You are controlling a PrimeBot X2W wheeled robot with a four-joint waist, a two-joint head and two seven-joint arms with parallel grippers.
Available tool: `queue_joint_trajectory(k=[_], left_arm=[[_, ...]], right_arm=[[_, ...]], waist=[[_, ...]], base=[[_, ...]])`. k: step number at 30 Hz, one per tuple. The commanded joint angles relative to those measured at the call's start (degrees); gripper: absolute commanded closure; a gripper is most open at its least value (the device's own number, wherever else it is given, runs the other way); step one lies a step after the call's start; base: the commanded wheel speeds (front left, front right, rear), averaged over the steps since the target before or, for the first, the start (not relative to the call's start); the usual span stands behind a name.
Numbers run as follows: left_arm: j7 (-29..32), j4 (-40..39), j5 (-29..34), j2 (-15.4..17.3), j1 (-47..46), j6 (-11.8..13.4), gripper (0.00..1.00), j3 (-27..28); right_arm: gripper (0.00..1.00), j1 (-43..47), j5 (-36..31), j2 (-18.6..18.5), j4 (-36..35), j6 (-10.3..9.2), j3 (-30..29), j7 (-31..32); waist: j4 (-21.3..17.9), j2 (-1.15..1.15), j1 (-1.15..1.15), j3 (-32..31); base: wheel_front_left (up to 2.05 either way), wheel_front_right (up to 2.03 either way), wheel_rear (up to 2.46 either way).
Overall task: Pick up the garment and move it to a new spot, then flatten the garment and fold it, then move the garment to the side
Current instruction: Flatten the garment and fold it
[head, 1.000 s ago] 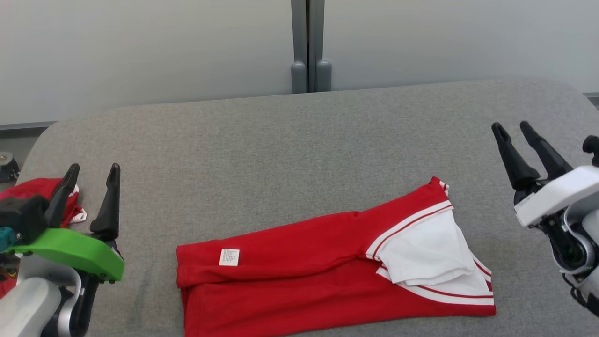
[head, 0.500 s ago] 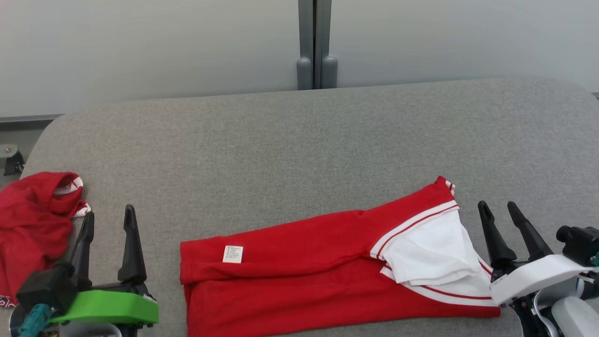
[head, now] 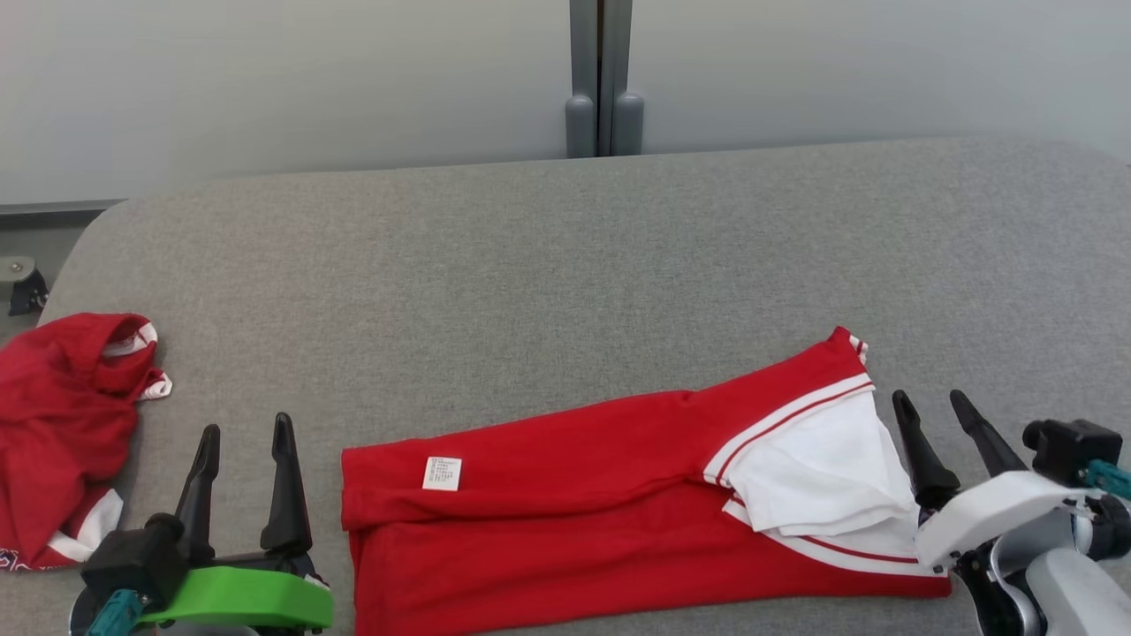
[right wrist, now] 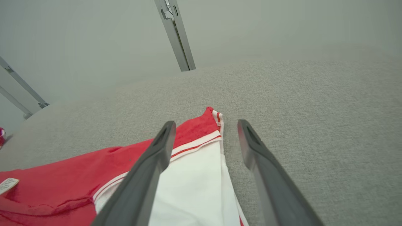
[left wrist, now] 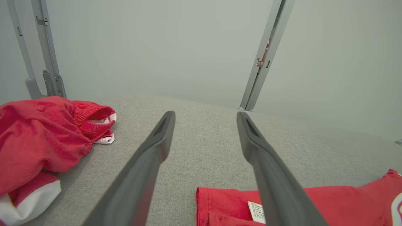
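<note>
The garment [head: 574,521], red with white striped trim and a white panel at its right end, lies folded flat near the table's front edge. A small white label sits near its left end. My left gripper [head: 246,424] stands open just left of the garment's left edge, apart from it. In the left wrist view the left gripper [left wrist: 205,113] holds nothing, with the garment [left wrist: 333,201] at lower right. My right gripper [head: 928,396] is open beside the white end. In the right wrist view the right gripper [right wrist: 204,122] hangs over the garment [right wrist: 62,179] at its right edge.
A second red and white garment [head: 62,424] lies crumpled at the table's left edge, also in the left wrist view [left wrist: 37,138]. The grey fabric table [head: 530,265] stretches back to a pale wall with a grey post [head: 603,79].
Both grippers have come down toward the front of the table, the left to the garment's left edge, the right to its white end. Both stayed open. The camera shifted slightly.
</note>
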Motion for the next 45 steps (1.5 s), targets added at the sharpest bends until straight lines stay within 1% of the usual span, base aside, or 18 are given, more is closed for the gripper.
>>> queue_joint_trajectory(k=[1, 7, 12, 14, 18, 22, 23, 24, 25, 26, 28, 30, 34, 37, 38, 43, 45], left_arm=[[-0.1, 0.5, 0.9, -0.6, -1.2, -0.7, 0.0, 0.5], [-0.1, 3.1, 3.1, -2.7, -3.0, -3.4, 0.0, 1.7], [-0.1, 5.0, 4.3, -4.0, -4.0, -5.1, 0.0, 2.1], [-0.1, 5.5, 4.6, -4.2, -4.3, -5.4, 0.0, 2.3], [-0.1, 6.2, 5.3, -4.7, -4.7, -6.0, 0.0, 3.0], [-0.1, 6.8, 5.9, -5.2, -4.8, -6.5, 0.0, 3.3], [-0.1, 7.0, 6.0, -5.3, -4.9, -6.6, 0.0, 3.4], [-0.1, 7.2, 6.2, -5.4, -4.9, -6.7, 0.0, 3.4], [-0.1, 7.3, 6.3, -5.5, -5.0, -6.8, 0.0, 3.4], [-0.1, 7.5, 6.4, -5.6, -5.0, -6.9, 0.0, 3.4], [-0.1, 7.8, 6.6, -5.9, -5.1, -7.0, 0.0, 3.5], [-0.1, 8.2, 6.8, -6.0, -5.1, -7.2, 0.0, 3.5], [-0.2, 8.7, 7.1, -6.3, -5.0, -7.5, 0.0, 3.8], [-0.2, 8.9, 7.2, -6.5, -4.5, -7.5, 0.0, 4.1], [-0.2, 9.0, 7.3, -6.6, -4.2, -7.6, 0.0, 4.2], [-0.2, 9.3, 7.6, -6.9, -4.1, -7.9, 0.0, 4.5], [-0.2, 9.3, 7.5, -6.9, -4.0, -7.9, 0.0, 4.6]], right_arm=[[0.0, -2.0, -0.4, 0.0, 1.4, -0.04, 0.2, 1.4], [0.0, -9.4, -0.9, 0.1, 10.9, -0.04, 2.3, 12.4], [0.0, -13.2, 0.8, 1.1, 18.9, -0.04, 2.4, 21.2], [0.0, -14.1, 1.0, 1.4, 21.4, -0.04, 2.7, 24.6], [0.0, -15.2, 1.0, 2.3, 26.3, -0.06, 2.0, 29.2], [0.0, -15.1, 3.1, 4.3, 28.5, 0.0, 3.7, 35.1], [0.14, -14.8, 3.6, 4.9, 28.5, 0.01, 4.4, 36.4], [0.56, -14.7, 4.4, 5.4, 28.1, 0.13, 5.2, 37.8], [0.68, -14.8, 4.9, 5.6, 27.5, 0.23, 5.8, 38.3], [1.0, -15.0, 5.6, 5.7, 26.4, 0.3, 6.3, 38.1], [1.0, -15.6, 6.7, 5.4, 24.7, 0.28, 6.9, 37.4], [1.0, -16.4, 7.2, 4.1, 23.6, 0.17, 7.0, 35.5], [1.0, -18.3, 7.1, 1.8, 23.1, -0.03, 6.0, 31.7], [1.0, -18.8, 7.4, 0.0, 23.3, -0.04, 5.0, 30.0], [1.0, -19.1, 7.3, -1.4, 23.5, -0.06, 4.3, 29.3], [1.0, -19.6, 5.9, -5.9, 24.3, -0.06, 1.9, 27.5], [1.0, -19.7, 5.1, -7.0, 24.5, -0.06, 0.9, 26.6]], waist=[[0.0, 0.0, 0.0, 0.6], [0.6, 0.0, 0.0, 1.6], [1.9, 0.0, 0.0, 1.6], [2.5, 0.0, 0.0, 1.7], [3.3, 0.0, 0.0, 2.0], [3.9, 0.0, 0.0, 2.3], [3.9, 0.0, 0.0, 2.3], [4.0, 0.0, 0.0, 2.3], [4.1, 0.0, 0.0, 2.3], [4.2, 0.0, 0.0, 2.3], [4.3, 0.0, 0.0, 2.2], [4.3, 0.0, 0.0, 2.1], [4.2, 0.0, 0.0, 1.7], [4.0, 0.0, 0.0, 1.5], [3.8, 0.0, 0.0, 1.4], [3.0, 0.0, 0.0, 1.4], [2.6, 0.0, 0.0, 1.3]], base=[[0.0, 0.0, 0.0], [0.0, 0.0, 0.0], [0.0, 0.0, 0.0], [0.0, 0.0, 0.0], [0.0, 0.0, 0.0], [0.0, 0.0, 0.0], [0.0, 0.0, 0.0], [0.0, 0.0, 0.0], [0.0, 0.0, 0.0], [0.0, 0.0, 0.0], [0.0, 0.0, 0.0], [0.0, 0.0, 0.0], [0.0, 0.0, 0.0], [0.0, 0.0, 0.0], [0.0, 0.0, 0.0], [0.0, 0.0, 0.0], [0.0, 0.0, 0.0]])
